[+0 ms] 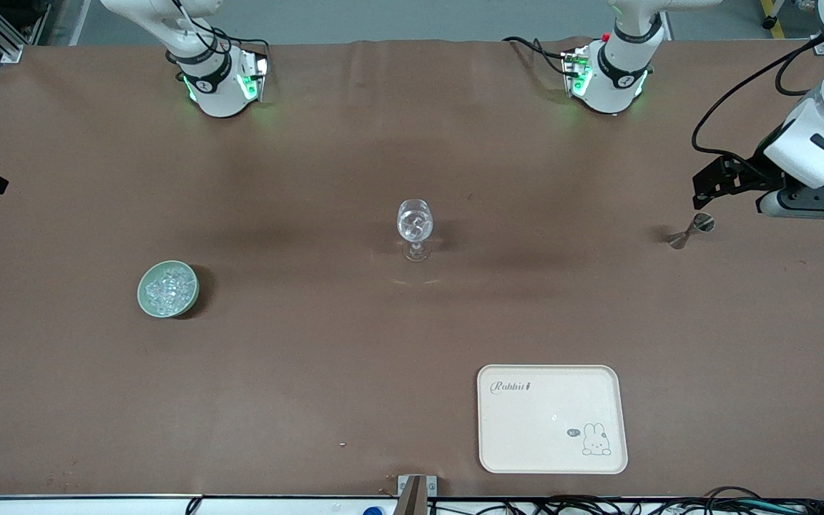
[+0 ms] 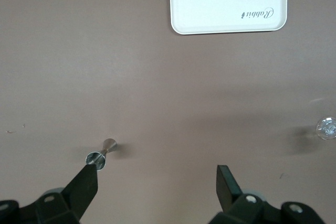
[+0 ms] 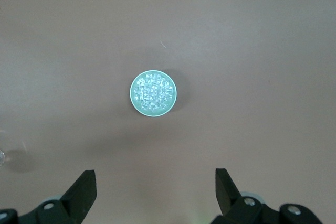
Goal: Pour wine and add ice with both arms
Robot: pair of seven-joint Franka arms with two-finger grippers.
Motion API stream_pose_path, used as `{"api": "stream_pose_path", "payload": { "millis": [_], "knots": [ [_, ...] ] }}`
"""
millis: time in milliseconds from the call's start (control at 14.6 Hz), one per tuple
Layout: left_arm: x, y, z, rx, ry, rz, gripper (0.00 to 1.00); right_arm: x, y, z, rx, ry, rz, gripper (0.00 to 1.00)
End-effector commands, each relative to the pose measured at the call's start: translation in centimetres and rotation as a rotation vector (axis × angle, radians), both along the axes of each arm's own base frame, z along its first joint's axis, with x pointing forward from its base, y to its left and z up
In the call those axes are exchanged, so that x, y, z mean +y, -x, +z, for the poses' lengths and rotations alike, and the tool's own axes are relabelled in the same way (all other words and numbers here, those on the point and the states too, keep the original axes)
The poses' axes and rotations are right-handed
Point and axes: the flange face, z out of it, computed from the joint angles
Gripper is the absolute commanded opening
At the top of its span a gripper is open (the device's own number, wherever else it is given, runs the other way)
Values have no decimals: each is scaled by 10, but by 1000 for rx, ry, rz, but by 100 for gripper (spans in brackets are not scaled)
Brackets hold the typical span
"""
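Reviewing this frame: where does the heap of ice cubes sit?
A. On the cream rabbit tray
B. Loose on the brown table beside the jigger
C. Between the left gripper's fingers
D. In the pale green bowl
D: the ice cubes lie heaped inside the green bowl toward the right arm's end of the table, as the right wrist view also shows.

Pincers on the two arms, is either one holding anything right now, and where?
Nothing is held. The left pincer is open above the table by the jigger; the right pincer is open above the ice bowl.
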Motion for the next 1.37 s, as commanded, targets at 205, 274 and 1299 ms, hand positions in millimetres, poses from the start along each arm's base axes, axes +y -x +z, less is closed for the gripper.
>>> {"api": "stream_pose_path", "payload": {
  "millis": [205, 274, 1299],
  "knots": [
    [55, -11, -5, 9, -1, 104, 100, -2, 7, -15, 33, -12, 7, 100],
    [73, -14, -10, 18, -1, 136, 100, -2, 5, -18, 31, -11, 7, 100],
    [369, 29, -268, 586, 534, 1209, 100, 16, -15, -305, 40, -1, 44, 100]
  ]
}}
